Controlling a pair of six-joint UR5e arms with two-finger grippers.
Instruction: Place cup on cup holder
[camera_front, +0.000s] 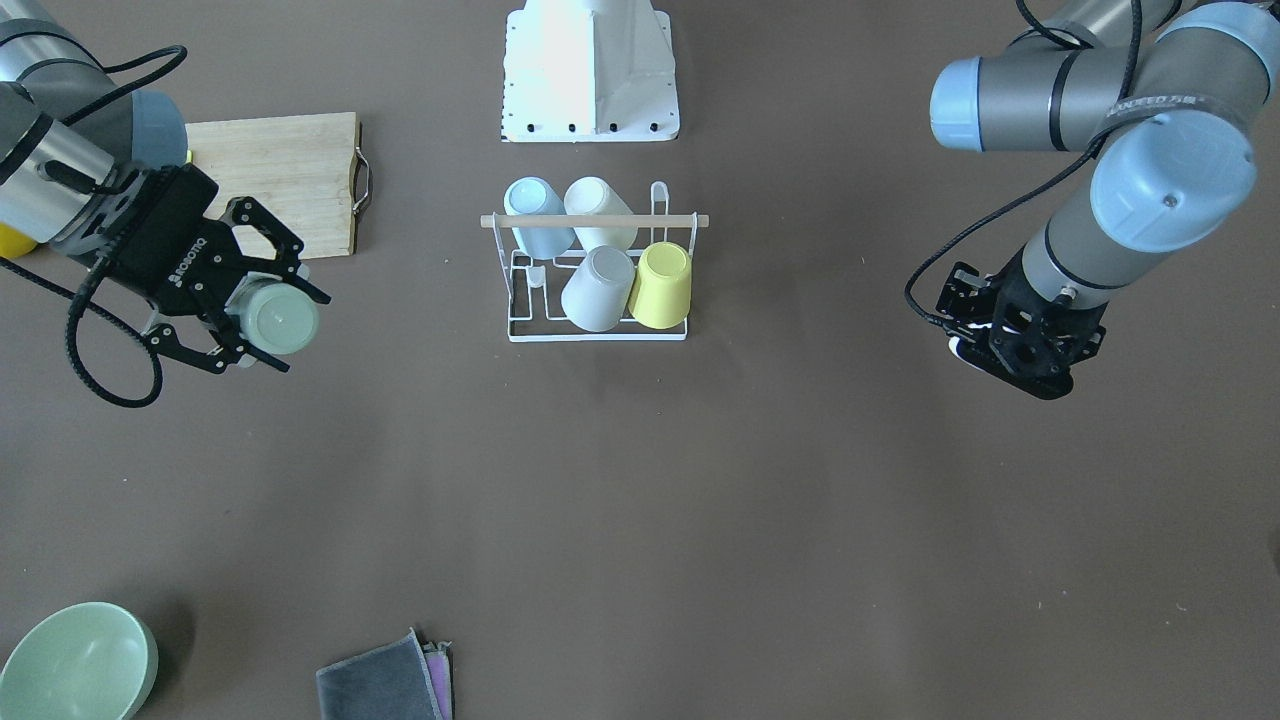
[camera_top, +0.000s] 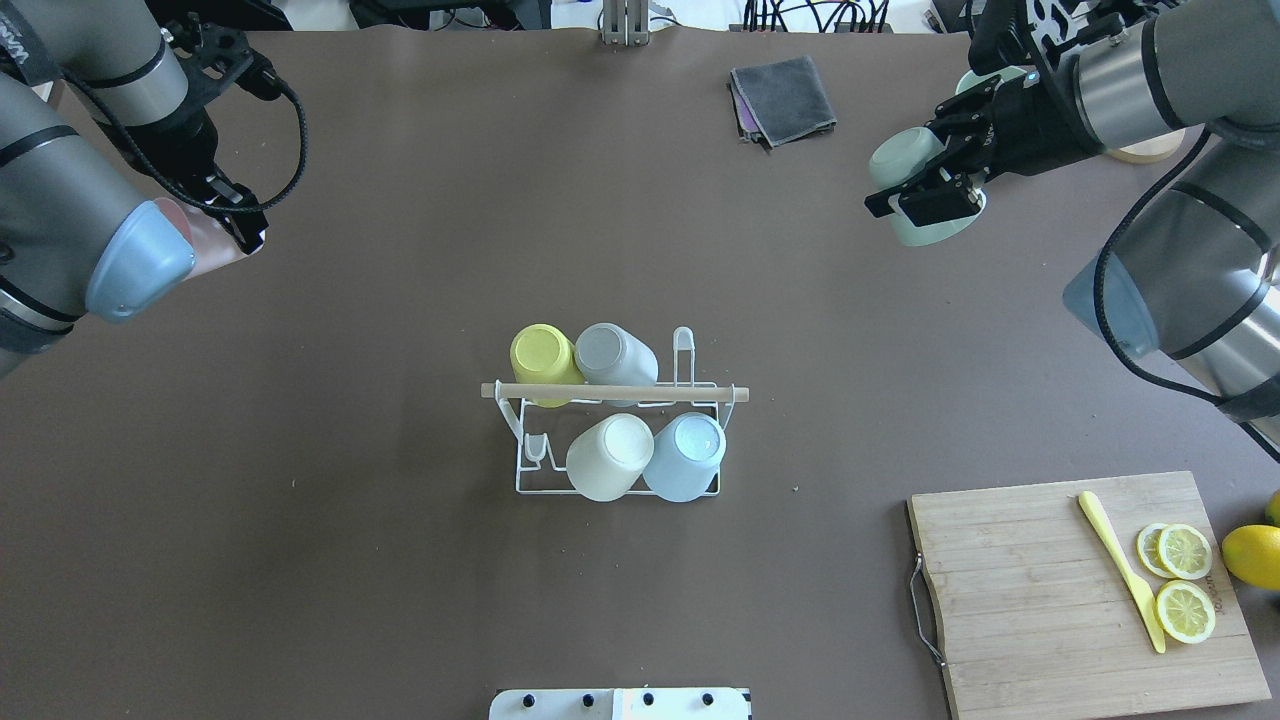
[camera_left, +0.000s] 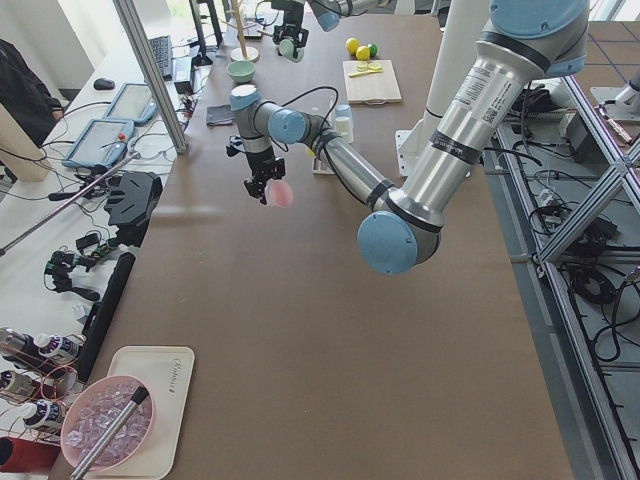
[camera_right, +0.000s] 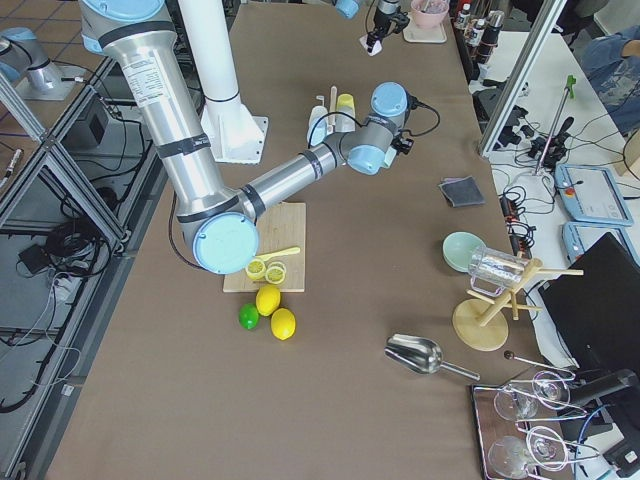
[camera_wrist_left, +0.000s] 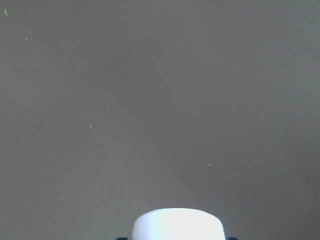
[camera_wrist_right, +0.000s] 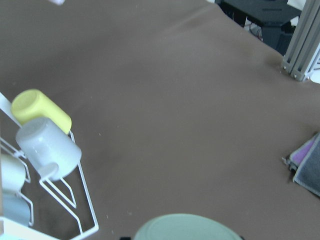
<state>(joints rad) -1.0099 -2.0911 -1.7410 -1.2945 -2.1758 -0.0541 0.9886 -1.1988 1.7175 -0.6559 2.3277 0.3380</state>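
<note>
1. Overhead exterior view: we see the cup holder mid-table. Its prongs carry a yellow cup, a grey cup, a cream cup and a pale blue cup.
2. Well apart from the cup holder, on the robot's right, the right gripper clamps a green cup. We read "ROBOTIQ" on its black body.
3. Well apart on the cup holder's other side, the left gripper grips a pink cup above the table.

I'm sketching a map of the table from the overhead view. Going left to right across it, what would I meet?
pink cup → cup holder → cloth → green cup → knife → lemon
</note>
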